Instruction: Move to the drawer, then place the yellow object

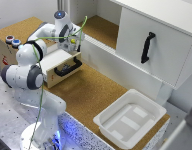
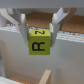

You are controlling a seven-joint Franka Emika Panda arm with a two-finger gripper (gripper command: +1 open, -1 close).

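My gripper (image 1: 75, 46) hangs over the open small pale wood drawer (image 1: 57, 59), which has a white inner face and a curved black bar handle (image 1: 68, 68) on its front. In the wrist view the gripper (image 2: 40, 29) is shut on a yellow block (image 2: 39, 42) with black letters on its faces, one finger on each side. The block hangs above the drawer's white inside (image 2: 20, 55). In the exterior view the block is visible between the fingers.
A large white cabinet (image 1: 156, 40) with a black door handle (image 1: 147, 47) stands at the exterior view's right. A white plastic tub (image 1: 131, 119) sits on the cork surface (image 1: 91, 92) near the front. A wooden drawer unit is behind the arm.
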